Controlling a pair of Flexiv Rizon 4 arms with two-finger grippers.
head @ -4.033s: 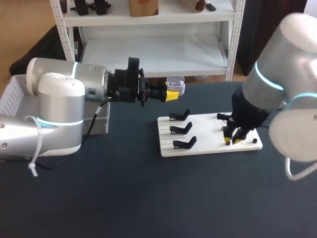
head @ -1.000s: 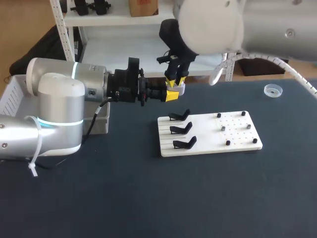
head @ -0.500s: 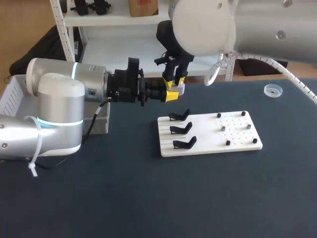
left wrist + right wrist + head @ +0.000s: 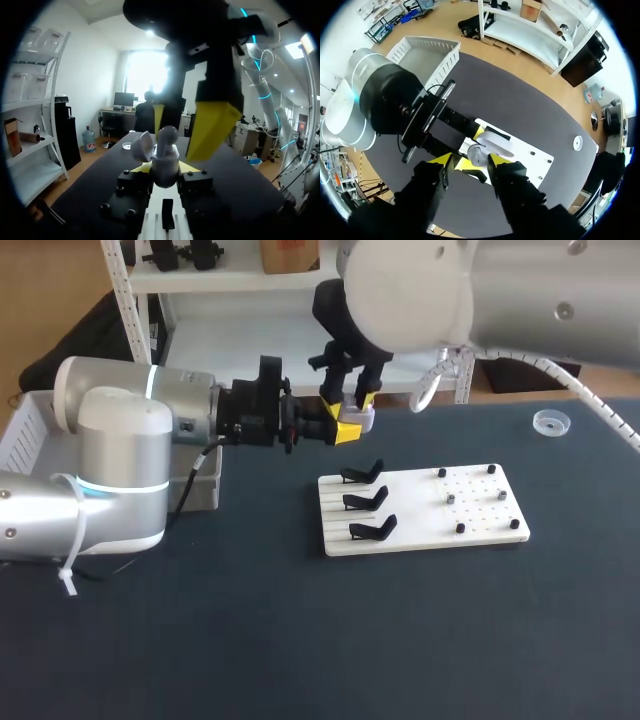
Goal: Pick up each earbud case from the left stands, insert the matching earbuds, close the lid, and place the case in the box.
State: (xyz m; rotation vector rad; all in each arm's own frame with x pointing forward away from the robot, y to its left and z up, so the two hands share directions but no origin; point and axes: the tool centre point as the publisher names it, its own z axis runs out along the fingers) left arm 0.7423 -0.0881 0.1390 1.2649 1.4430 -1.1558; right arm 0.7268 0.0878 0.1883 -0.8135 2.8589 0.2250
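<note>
earbud case of white plastic is clamped sideways between the yellow fingertips of the left gripper and is held in the air above the dark table, behind the white rectangular board. the case's rounded lid is hinged open, and a small white earbud is seen seated in the case's top in the left wrist view. the right gripper is hung straight above the case, pointed down; its yellow fingers are spread to either side of the earbud and clear of it, so the tool is read as released. in the right wrist view the case is framed between that gripper's two yellow tips. three black curved stands are lined up on the board's left half, and small dark pegs are dotted over its right half. a small clear round dish is seen near the table's far right, well apart from the board. a white slatted plastic box is set at the table's left edge, behind the left arm.
</note>
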